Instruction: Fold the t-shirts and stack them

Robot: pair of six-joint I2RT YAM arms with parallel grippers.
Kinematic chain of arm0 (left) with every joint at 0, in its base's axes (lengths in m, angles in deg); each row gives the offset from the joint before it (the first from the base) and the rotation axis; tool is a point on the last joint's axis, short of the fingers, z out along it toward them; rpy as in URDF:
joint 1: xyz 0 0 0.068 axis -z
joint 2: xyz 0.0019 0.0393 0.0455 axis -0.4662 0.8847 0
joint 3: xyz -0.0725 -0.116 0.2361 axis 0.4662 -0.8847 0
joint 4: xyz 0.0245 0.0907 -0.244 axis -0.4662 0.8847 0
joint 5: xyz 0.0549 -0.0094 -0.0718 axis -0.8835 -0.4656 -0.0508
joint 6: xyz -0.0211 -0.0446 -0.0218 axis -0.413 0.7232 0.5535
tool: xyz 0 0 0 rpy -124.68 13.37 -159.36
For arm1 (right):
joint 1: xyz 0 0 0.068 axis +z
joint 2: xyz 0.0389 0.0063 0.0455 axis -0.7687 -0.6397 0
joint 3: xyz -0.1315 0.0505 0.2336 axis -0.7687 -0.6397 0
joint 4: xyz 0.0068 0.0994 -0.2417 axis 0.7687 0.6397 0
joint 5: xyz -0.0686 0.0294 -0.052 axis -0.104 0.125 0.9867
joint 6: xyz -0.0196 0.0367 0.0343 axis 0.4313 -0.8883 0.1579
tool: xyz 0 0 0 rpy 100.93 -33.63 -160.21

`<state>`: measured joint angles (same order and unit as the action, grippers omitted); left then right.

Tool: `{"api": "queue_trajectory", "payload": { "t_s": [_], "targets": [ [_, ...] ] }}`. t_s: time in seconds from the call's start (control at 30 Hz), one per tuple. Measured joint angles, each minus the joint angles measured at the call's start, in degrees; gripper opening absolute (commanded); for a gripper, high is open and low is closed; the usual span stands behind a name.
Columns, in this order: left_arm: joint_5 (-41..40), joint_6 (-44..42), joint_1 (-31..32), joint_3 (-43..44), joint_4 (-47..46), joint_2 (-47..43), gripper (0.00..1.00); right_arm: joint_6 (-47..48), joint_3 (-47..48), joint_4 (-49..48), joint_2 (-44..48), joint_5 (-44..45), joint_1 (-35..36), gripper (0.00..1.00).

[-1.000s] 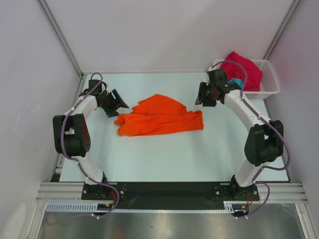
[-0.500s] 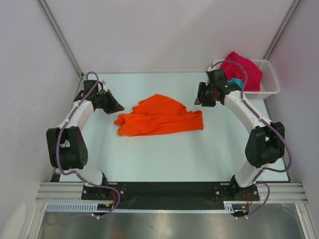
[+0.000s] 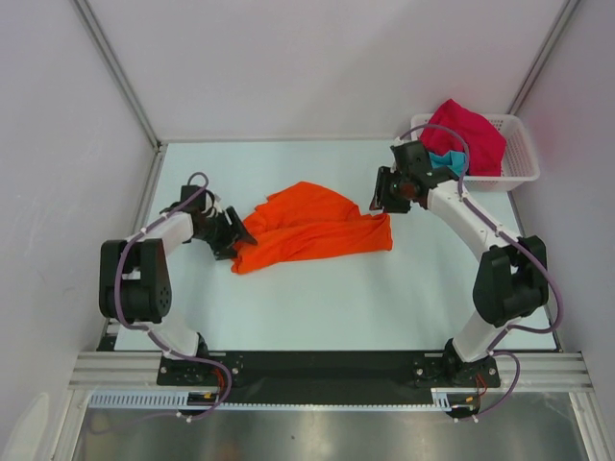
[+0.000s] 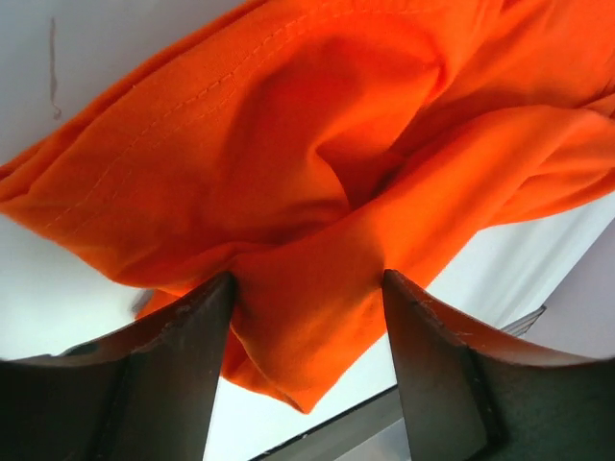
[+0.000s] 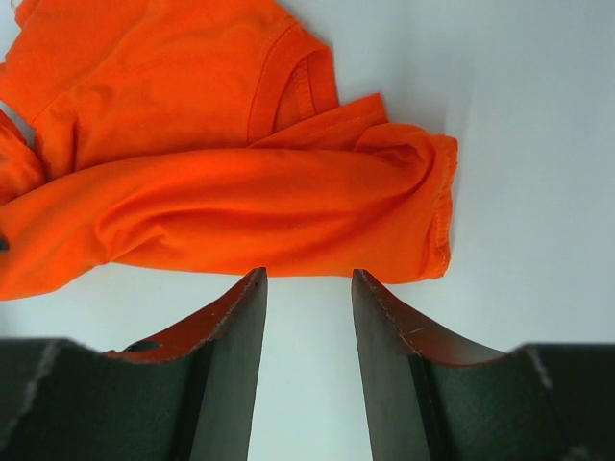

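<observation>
Between the spread fingers of our left gripper (image 4: 307, 288) sits a bunched fold of the orange t-shirt (image 4: 317, 144); we straddle it without pinching. Closing here, we judge, could catch several layers and drag the whole heap instead of one edge. Just ahead of our right gripper (image 5: 307, 279), also spread and empty, lies the same shirt's edge; descending short would close on bare table (image 5: 538, 115) and miss the cloth.
</observation>
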<state>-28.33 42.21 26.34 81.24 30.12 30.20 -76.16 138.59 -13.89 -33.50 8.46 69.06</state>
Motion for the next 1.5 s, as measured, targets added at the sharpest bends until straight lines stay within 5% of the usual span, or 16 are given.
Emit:
{"api": "queue_trajectory", "payload": {
  "t_s": [0.03,0.07,0.33,0.53,0.8,0.97,1.3,1.5],
  "targets": [
    [-0.2,0.1,0.3,-0.6,0.2,0.5,0.35,0.0,-0.2,0.0,0.1,0.0,0.2,0.46],
    [-0.4,0.3,0.5,-0.7,0.3,0.8,0.01,0.0,-0.5,-0.1,0.3,0.0,0.4,0.46],
    [-1.6,0.4,1.5,-0.6,-0.2,-1.2,0.0,0.1,-1.0,-0.2,1.6,0.2,0.0,0.45],
    [-2.9,0.3,3.2,-0.3,3.7,-14.3,0.0,0.0,-1.0,-0.4,1.7,0.2,-0.2,0.44],
    [-1.7,-1.2,3.5,-4.0,7.0,-33.6,0.16,0.0,-1.0,-1.4,1.6,-0.3,0.1,0.45],
    [-0.3,-1.0,3.6,-13.1,8.6,-35.2,0.57,-0.3,-1.1,-2.0,0.7,-0.3,0.9,0.46],
    [2.9,-0.5,3.8,-16.0,9.2,-36.2,0.62,-1.1,-1.9,-2.8,-3.7,-0.2,2.0,0.47],
    [4.5,-0.7,3.9,-15.8,9.0,-35.8,0.66,-1.8,7.1,-2.0,-13.5,0.0,2.4,0.47]
  ]
}}
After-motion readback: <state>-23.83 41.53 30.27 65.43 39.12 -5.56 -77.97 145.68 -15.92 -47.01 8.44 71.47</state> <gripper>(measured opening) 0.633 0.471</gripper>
